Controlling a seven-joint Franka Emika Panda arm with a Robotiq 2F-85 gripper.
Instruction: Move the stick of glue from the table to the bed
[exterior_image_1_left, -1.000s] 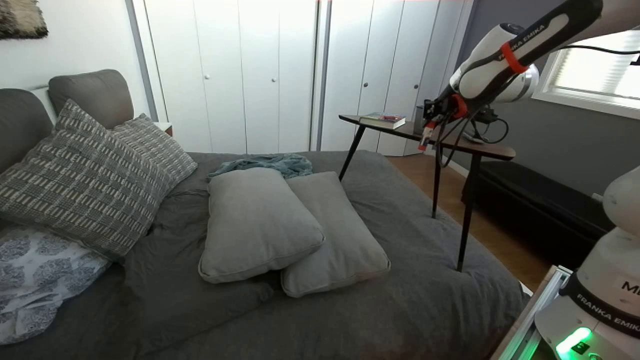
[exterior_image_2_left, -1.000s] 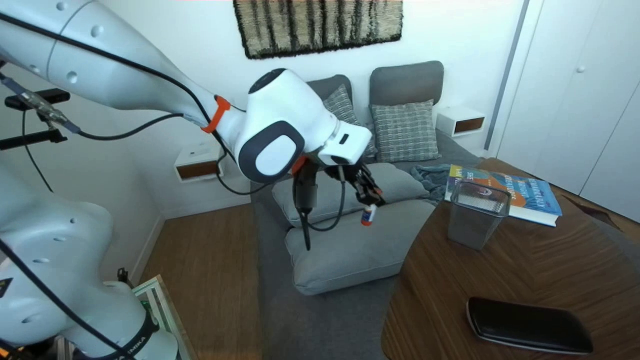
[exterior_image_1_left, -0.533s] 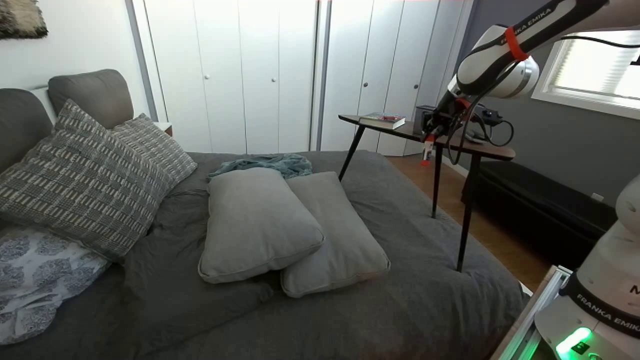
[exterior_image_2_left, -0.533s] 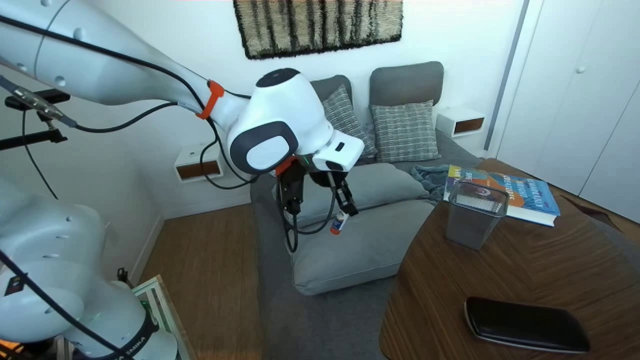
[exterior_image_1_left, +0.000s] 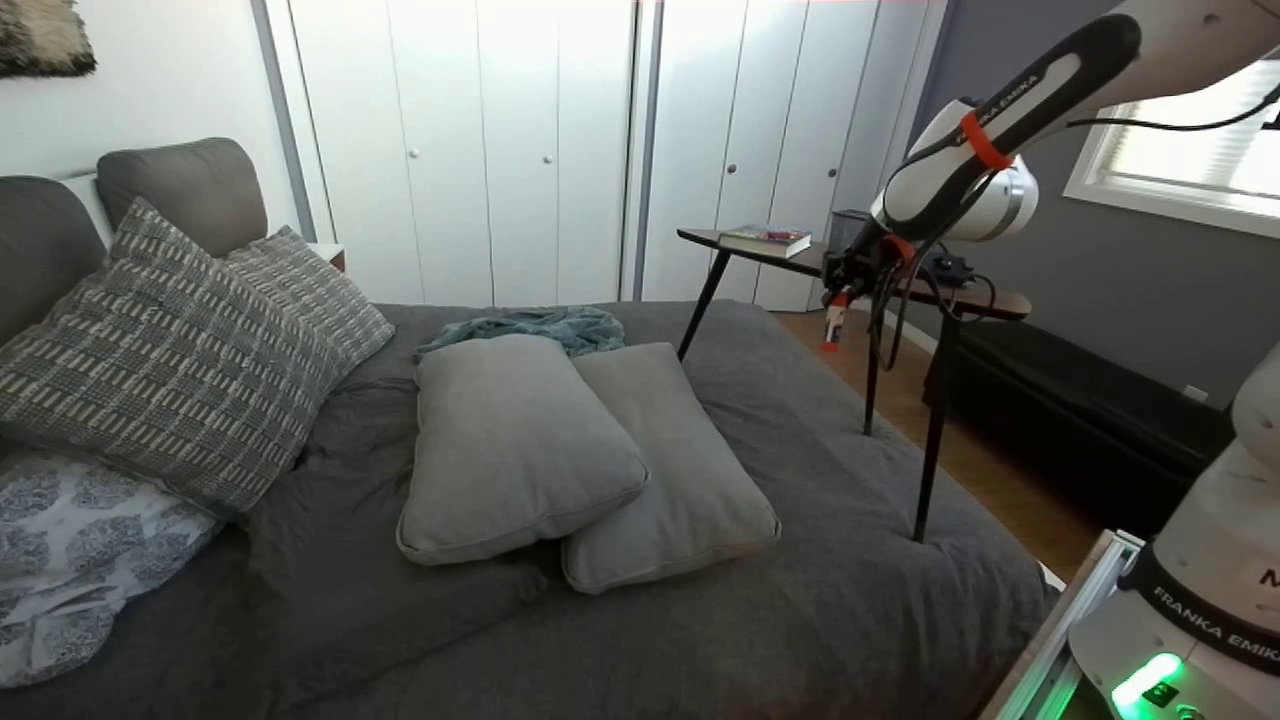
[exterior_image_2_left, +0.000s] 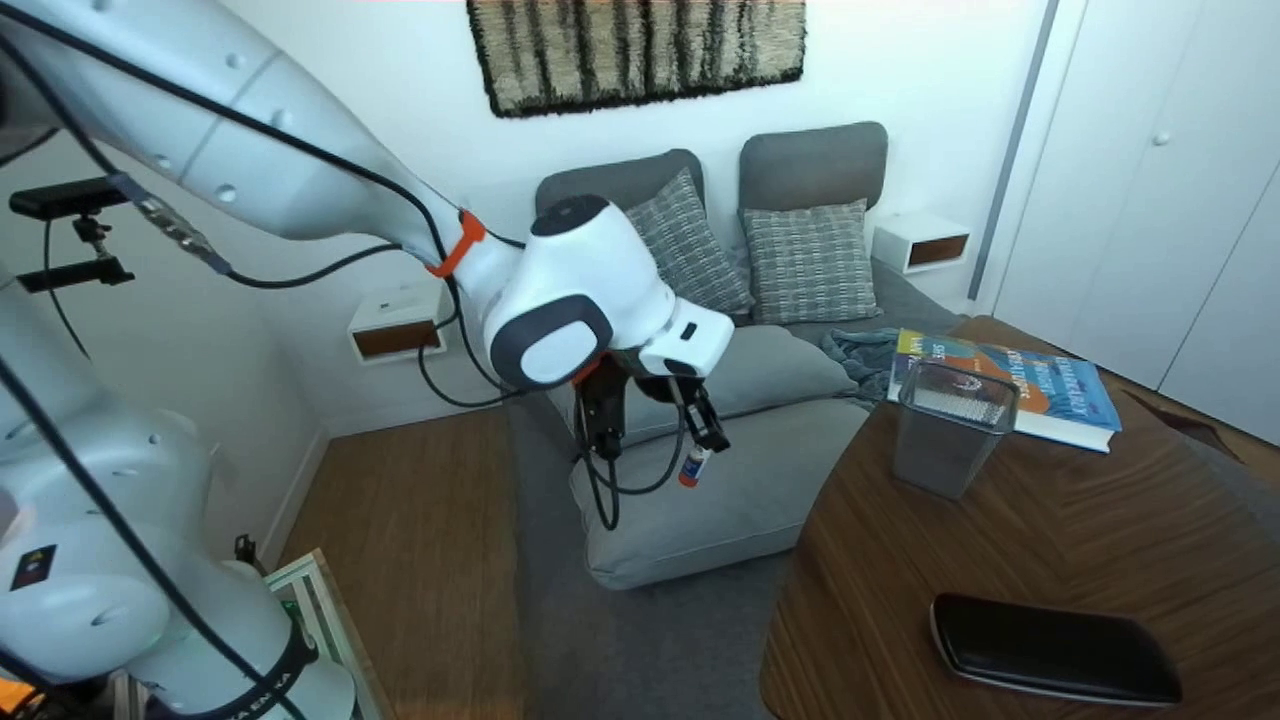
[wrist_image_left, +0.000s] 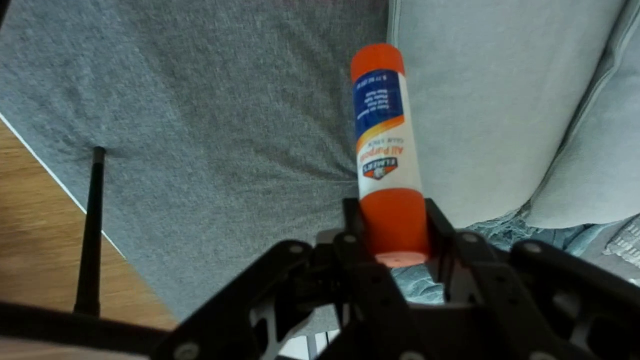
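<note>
The stick of glue (wrist_image_left: 382, 130) is a white tube with a blue label and orange ends. My gripper (wrist_image_left: 394, 215) is shut on one orange end; the other end points out past the fingertips. In both exterior views the glue (exterior_image_1_left: 834, 325) (exterior_image_2_left: 692, 467) hangs tilted below my gripper (exterior_image_1_left: 842, 285) (exterior_image_2_left: 712, 440), in the air. The dark brown table (exterior_image_2_left: 1050, 540) stands beside it; its thin top (exterior_image_1_left: 985, 300) is partly behind my arm. The bed (exterior_image_1_left: 820, 590) with its dark grey cover lies below; the wrist view shows its cover (wrist_image_left: 225, 115) beneath the glue.
Two plain grey pillows (exterior_image_1_left: 520, 450) (exterior_image_1_left: 675, 480) lie mid-bed, with a teal cloth (exterior_image_1_left: 540, 325) behind. Patterned cushions (exterior_image_1_left: 190, 360) lean at the headboard. On the table are a book (exterior_image_2_left: 1030, 385), a clear container (exterior_image_2_left: 950, 440) and a black case (exterior_image_2_left: 1055, 650). A table leg (wrist_image_left: 92, 225) stands near.
My gripper, still holding the glue, has moved lower. In an exterior view it has also shifted away from the table. The pillows and the table's objects look unchanged.
</note>
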